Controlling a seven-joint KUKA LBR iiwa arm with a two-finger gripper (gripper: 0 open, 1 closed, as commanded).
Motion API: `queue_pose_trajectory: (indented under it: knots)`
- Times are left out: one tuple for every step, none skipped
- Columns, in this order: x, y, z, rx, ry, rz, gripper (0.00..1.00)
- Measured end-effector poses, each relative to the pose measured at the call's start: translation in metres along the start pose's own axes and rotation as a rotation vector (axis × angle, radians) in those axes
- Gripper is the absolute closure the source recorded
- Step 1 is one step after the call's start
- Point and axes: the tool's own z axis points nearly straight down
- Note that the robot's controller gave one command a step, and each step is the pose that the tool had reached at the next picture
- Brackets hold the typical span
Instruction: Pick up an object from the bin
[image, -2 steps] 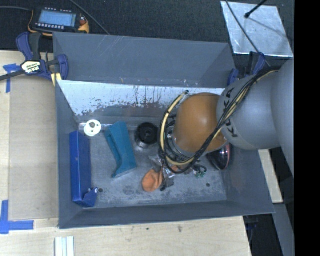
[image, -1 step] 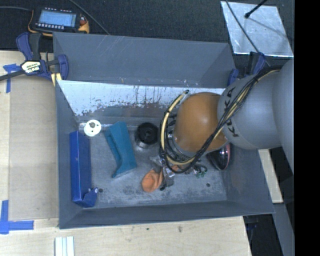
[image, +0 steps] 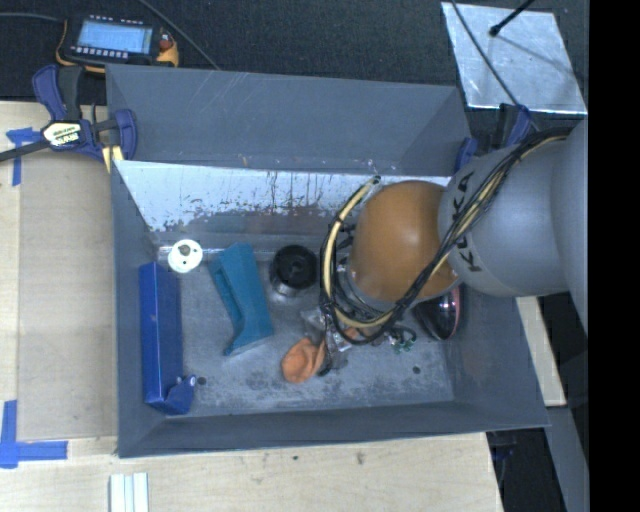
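Orange lump (image: 301, 361), black knob (image: 295, 266), teal wedge (image: 243, 298)

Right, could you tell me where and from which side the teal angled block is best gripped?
Probably across the narrow width of the teal block, midway along its long straight part, coming straight down from above. It lies flat with bare bin floor along both long sides there, whereas the white disc and the black round thing crowd its upper end.
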Motion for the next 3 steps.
queue_pose_trajectory:
  knots:
    - [0.0001, -0.0005, -0.0098, 0.001, 0.0, 0.001, 1.0]
    - [-0.0002, -0.0009, -0.0157, 0.002, 0.0, 0.002, 1.0]
    - [-0.0005, -0.001, -0.0196, 0.002, 0.001, 0.003, 1.0]
